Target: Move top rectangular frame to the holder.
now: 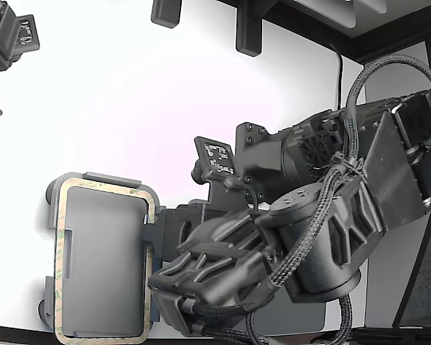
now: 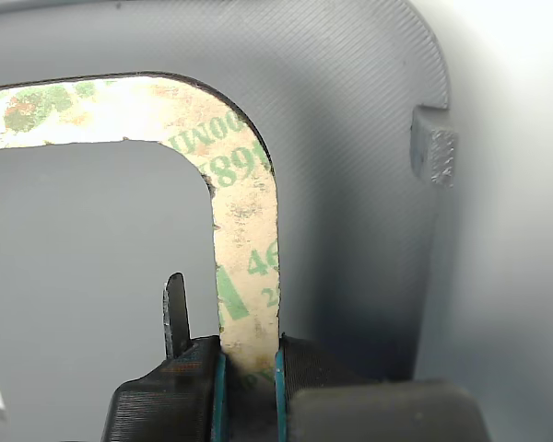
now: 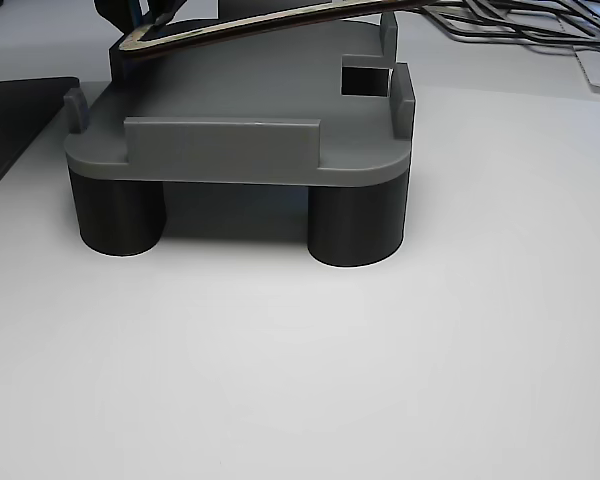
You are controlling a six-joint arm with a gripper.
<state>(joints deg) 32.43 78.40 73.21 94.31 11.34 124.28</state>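
The gripper (image 2: 249, 378) pinches one long side of the top rectangular frame (image 2: 244, 221), which hangs tilted just above the holder (image 2: 350, 120), one end higher, apparently so it can settle between the holder's raised tabs.

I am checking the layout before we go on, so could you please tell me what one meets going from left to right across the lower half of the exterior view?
The holder edge, then the top rectangular frame lying over it, then the gripper at the frame's right side, then the arm behind it.
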